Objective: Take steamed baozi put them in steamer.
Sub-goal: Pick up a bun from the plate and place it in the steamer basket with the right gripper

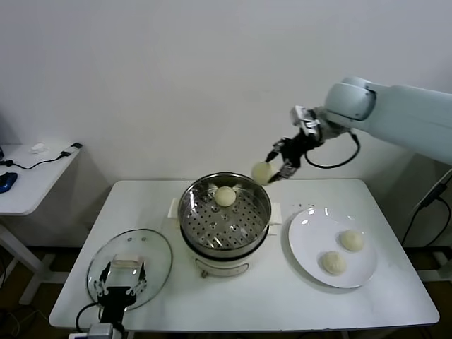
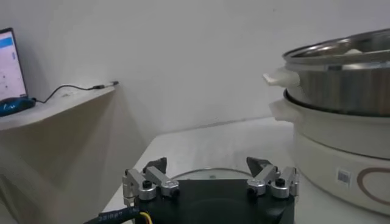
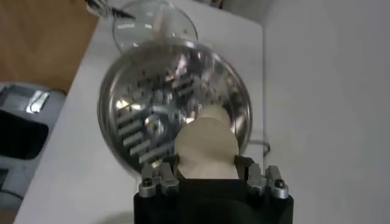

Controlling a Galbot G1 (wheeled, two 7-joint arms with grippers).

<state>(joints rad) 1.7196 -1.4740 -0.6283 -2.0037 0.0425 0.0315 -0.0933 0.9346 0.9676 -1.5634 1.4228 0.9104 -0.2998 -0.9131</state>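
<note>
The right claw [image 1: 275, 168], clamped on a bun [image 1: 262, 171] above the steamer's [image 1: 224, 219] far rim, needed to lower onto bare tray beside the bun inside [image 1: 225, 195] before releasing; the left claw [image 1: 121, 282] waited with its jaws apart over the glass lid [image 1: 157, 248].

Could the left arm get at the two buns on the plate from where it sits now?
Probably not easily: the left tool sits open over the glass lid, and the steamer stands between it and the plate.

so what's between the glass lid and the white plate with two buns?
The round stainless-steel steamer on its white base, one cream bun on its perforated tray. Head view shows it, flat white plate one side, round glass lid the other.
</note>
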